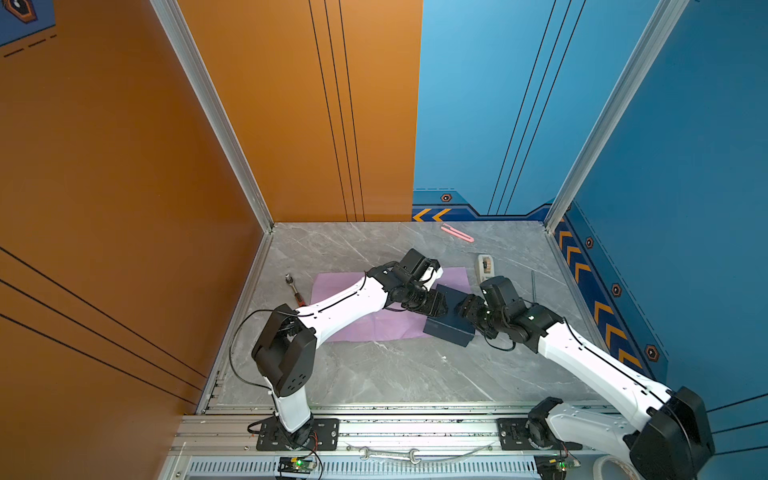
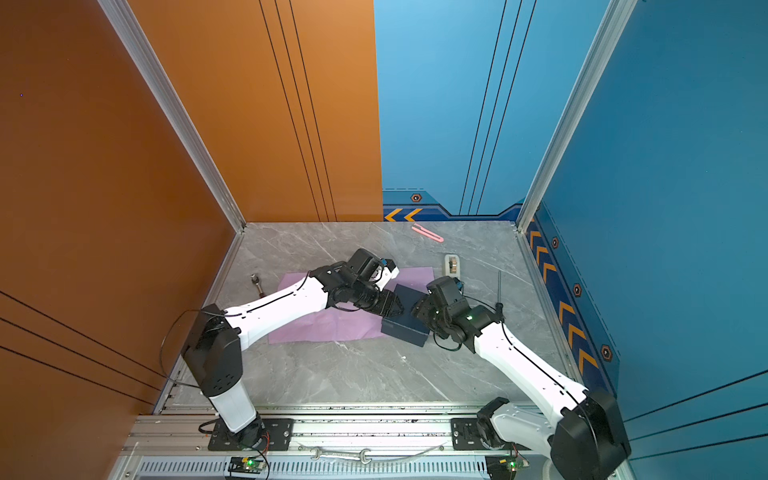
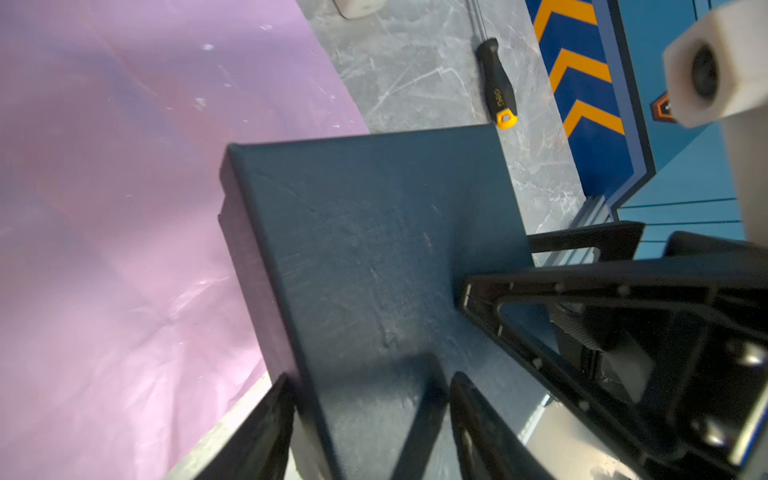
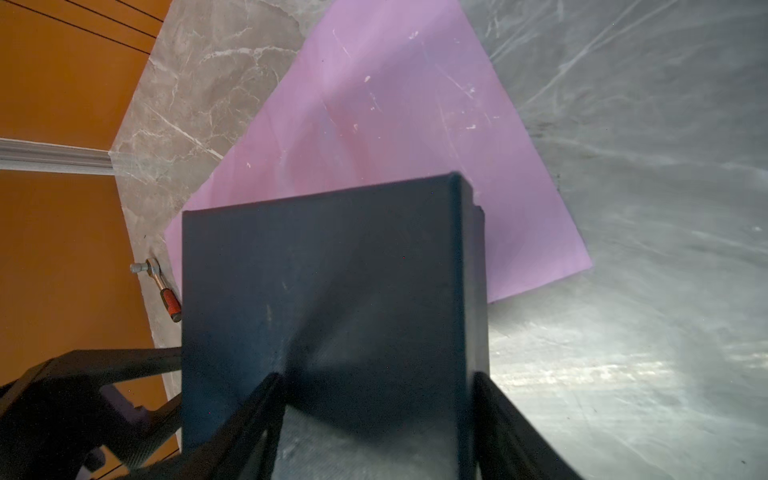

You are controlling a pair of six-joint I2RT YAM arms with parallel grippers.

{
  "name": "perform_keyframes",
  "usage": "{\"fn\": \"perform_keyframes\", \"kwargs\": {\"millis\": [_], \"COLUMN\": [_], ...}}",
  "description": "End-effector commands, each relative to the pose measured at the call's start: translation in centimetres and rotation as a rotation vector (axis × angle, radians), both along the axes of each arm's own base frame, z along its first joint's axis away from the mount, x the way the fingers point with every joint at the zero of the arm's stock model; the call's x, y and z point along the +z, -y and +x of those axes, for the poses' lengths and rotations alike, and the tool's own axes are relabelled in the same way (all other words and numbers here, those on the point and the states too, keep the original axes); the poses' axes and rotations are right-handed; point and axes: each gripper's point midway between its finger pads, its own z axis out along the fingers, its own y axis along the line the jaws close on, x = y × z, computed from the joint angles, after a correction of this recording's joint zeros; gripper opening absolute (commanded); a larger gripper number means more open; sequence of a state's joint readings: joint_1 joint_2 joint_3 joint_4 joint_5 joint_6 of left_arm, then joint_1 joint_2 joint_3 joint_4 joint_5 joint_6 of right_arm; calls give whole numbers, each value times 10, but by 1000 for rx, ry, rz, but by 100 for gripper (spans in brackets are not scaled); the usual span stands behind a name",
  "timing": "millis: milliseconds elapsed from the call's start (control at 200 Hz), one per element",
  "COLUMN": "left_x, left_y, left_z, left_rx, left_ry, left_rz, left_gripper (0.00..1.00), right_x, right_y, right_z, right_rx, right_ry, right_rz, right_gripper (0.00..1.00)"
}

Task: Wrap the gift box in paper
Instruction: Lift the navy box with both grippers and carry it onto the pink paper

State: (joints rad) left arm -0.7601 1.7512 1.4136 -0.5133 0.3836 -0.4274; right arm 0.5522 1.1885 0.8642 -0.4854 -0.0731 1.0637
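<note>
Navy gift box (image 1: 449,328) clamped from either side by left gripper (image 1: 439,306) and right gripper (image 1: 464,310), seemingly firm; partly over paper (image 1: 382,328). Risk: uneven pull, slip, creasing.

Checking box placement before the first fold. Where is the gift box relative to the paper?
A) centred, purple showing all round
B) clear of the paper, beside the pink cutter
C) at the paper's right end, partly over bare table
C: in a top view the gift box covers the right end of the paper, with its near corner over the bare table.
</note>
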Motion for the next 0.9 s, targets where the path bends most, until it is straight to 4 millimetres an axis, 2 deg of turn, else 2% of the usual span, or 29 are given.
{"fn": "perform_keyframes", "kwargs": {"millis": [0,285,531,646,891], "left_x": [30,21,14,11,-7], "left_y": [11,-39,-73,-85,-108], "left_z": [-6,21,38,43,51], "left_rx": [-50,75,164,195,254], "left_ry": [33,37,44,45,37], "left_rz": [-131,-118,-98,-89,-53], "left_gripper": [61,60,60,60,61], "right_x": [41,33,24,21,7], "right_y": [-47,-107,-155,-170,-187], "right_z": [27,60,87,96,103], "right_rx": [121,232,332,364,387], "right_ry": [137,127,116,115,103], "right_rz": [94,115,114,121,137], "right_gripper": [71,71,71,71,71]}}
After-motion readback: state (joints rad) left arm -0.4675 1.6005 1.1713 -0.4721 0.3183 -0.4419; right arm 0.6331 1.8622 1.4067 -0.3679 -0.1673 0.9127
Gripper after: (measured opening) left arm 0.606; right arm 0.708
